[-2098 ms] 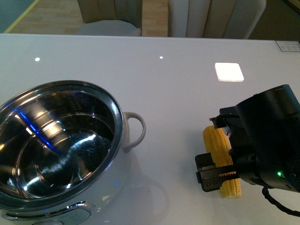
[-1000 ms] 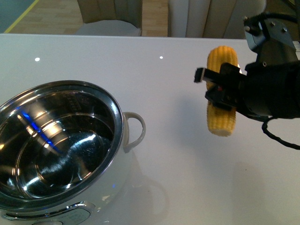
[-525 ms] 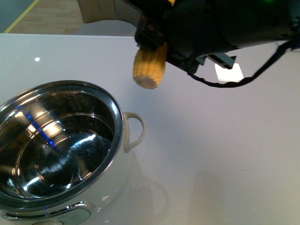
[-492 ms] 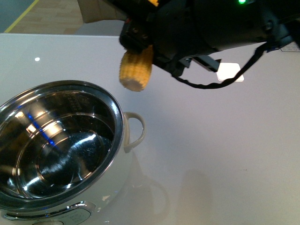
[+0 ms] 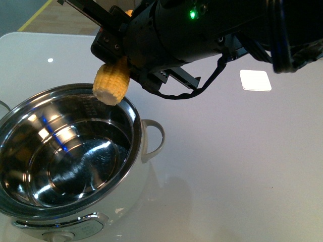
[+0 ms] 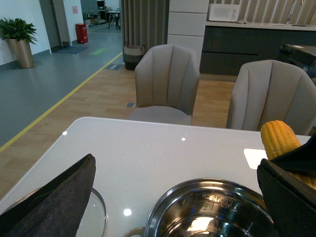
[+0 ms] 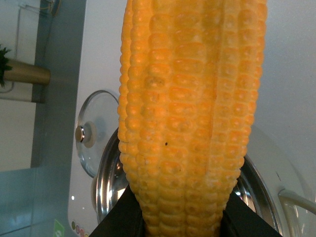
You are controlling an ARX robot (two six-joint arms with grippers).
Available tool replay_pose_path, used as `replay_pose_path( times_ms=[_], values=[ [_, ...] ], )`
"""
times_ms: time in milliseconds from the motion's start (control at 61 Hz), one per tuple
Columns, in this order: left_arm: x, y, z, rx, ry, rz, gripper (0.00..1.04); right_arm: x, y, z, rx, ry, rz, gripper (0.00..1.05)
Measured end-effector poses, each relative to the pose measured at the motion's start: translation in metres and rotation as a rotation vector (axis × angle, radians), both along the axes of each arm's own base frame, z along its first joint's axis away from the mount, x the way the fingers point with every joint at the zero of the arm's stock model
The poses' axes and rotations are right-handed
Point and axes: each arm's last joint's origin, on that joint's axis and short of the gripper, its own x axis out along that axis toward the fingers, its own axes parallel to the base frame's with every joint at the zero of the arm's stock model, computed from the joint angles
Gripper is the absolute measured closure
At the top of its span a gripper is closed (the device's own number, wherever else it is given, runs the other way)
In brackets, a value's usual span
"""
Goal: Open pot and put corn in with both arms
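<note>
The pot [image 5: 135,121] stands open at the table's left, its shiny steel bowl bare inside. Its glass lid [image 7: 96,131] lies flat on the table beside it, knob up. My right gripper [image 5: 122,63] is shut on the corn [image 5: 111,84], a yellow cob hanging blunt end down just above the pot's far rim. In the right wrist view the corn [image 7: 187,118] fills the frame between the black fingers [image 7: 118,219], with the pot rim [image 7: 106,182] behind it. My left gripper [image 6: 173,207] is open, looking over the pot [image 6: 207,181] towards the corn [image 6: 279,138].
The white table [image 5: 227,166] stretches right of the pot, with a bright square reflection [image 5: 255,79]. The right arm's black body [image 5: 212,25] and cables cross the top of the front view. Two grey chairs [image 6: 165,79] stand past the table's far edge.
The right gripper lifted the corn off the table at the right and carried it left and up. It now hangs over the pot's far rim.
</note>
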Motion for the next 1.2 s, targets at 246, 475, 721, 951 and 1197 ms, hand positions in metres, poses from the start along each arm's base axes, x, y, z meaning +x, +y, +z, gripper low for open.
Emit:
replay_pose_path(
  times_ms=[246,475,721,951,1197],
  values=[
    [0.0,0.0,0.0,0.0,0.0,0.0,0.07,-0.005,0.013,-0.017,0.044,0.083,0.049,0.84],
    [0.0,0.0,0.0,0.0,0.0,0.0,0.07,-0.016,0.011,-0.032,0.091,0.184,0.111,0.84],
    [0.0,0.0,0.0,0.0,0.0,0.0,0.07,-0.029,0.003,-0.049,0.056,0.235,0.144,0.84],
    [0.0,0.0,0.0,0.0,0.0,0.0,0.07,-0.033,0.003,-0.053,0.038,0.244,0.167,0.84],
    [0.0,0.0,0.0,0.0,0.0,0.0,0.07,-0.035,0.009,-0.058,0.018,0.256,0.212,0.79]
  ],
)
